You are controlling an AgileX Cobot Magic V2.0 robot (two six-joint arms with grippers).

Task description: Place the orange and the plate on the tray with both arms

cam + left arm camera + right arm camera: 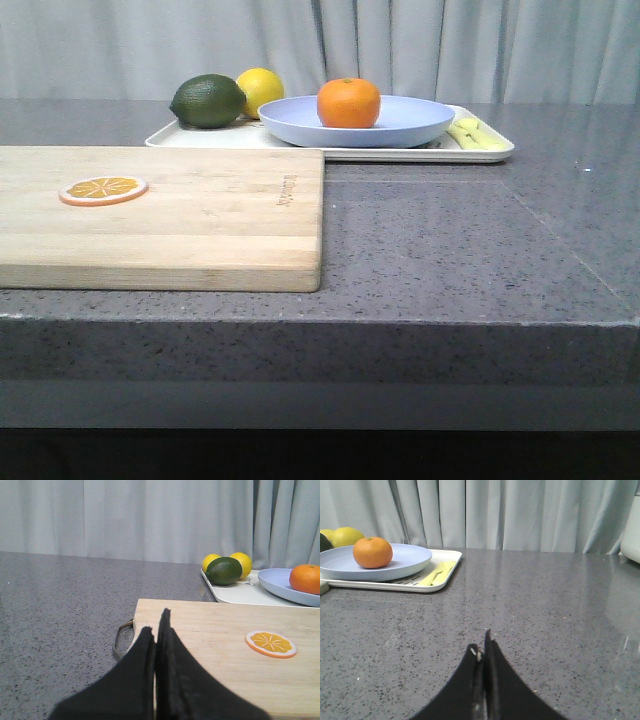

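Left wrist view: the left gripper (156,630) is seen with its fingers pressed together on nothing, held low over the near edge of the wooden cutting board (225,655). Ahead of the fingertips and off to one side an orange slice (270,644) lies flat on the board. Farther beyond, the tray (235,592) is seen with a lime (224,570) and lemons (241,562) on it, well apart from the fingers. In the right wrist view the right gripper (483,655) is likewise clenched empty above bare countertop (545,610). Far ahead of its fingers the plate (395,565) rests on the tray, and the orange (372,552) sits in the plate. With both things already carried by the tray, the task is judged complete, which would account for both grippers being parked closed and clear.
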